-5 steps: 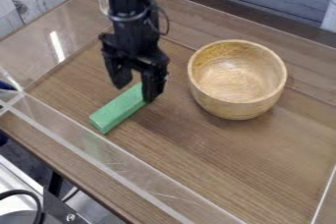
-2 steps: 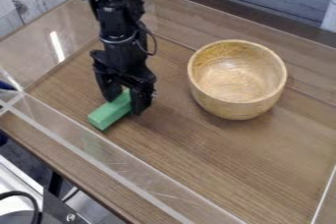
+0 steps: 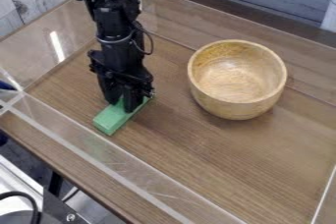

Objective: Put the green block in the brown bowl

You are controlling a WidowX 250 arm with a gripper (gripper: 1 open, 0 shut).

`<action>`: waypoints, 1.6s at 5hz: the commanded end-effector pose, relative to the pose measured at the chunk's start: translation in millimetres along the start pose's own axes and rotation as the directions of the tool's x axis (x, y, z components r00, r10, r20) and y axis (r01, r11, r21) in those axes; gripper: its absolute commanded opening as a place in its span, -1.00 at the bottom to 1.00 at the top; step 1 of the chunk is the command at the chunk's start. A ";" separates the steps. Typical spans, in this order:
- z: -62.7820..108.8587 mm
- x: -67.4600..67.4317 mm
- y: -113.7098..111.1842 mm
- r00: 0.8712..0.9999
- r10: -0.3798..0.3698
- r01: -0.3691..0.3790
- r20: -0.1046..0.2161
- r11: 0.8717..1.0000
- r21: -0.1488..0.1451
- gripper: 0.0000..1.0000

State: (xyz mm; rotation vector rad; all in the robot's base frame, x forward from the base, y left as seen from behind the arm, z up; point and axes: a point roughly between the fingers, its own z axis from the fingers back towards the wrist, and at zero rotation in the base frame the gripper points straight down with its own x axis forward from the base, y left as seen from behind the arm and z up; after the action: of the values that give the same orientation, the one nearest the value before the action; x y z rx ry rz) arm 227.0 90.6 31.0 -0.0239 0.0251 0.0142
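The block lies on the wooden desk, outside the bowl, a bright green bar set aslant, one end toward the near left edge and the other up under the hand. The black arm reaches down from the top of the view, left of the middle, and the hand is low over the upper end of the block, its dark fingers coming down at that end and hiding part of it. The lower end shows plainly, out from under the fingers. Whether the fingers are spread or pinching the block I cannot tell, as the dark parts overlap and blur together there. The bowl sits upright on the desk to the right of the hand and the block, apart from both, round and light tan, its thick rim facing up and its inside showing only bare wood. A pale strip runs slantwise along the near left side of the desk, just beside the block's lower end. In the bottom left corner a black cable curves, and at the right edge, high up, part of a white thing shows.
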 end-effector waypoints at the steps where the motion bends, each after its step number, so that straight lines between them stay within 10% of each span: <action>1: 11.0 5.9 0.7 1.000 0.014 -0.014 0.023 1.000 -0.003 -1.00; 4: 33.4 12.0 -2.9 0.998 0.031 -0.030 0.045 0.999 -0.027 -1.00; 6: 80.4 42.6 -17.3 0.992 0.058 -0.051 0.112 0.997 -0.060 -1.00; 8: 88.6 67.0 -67.4 0.992 -0.003 0.016 0.124 0.995 -0.098 -1.00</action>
State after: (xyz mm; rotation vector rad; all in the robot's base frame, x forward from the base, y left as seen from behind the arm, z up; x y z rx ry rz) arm 288.2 23.3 103.9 -0.1312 -0.0401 -0.0001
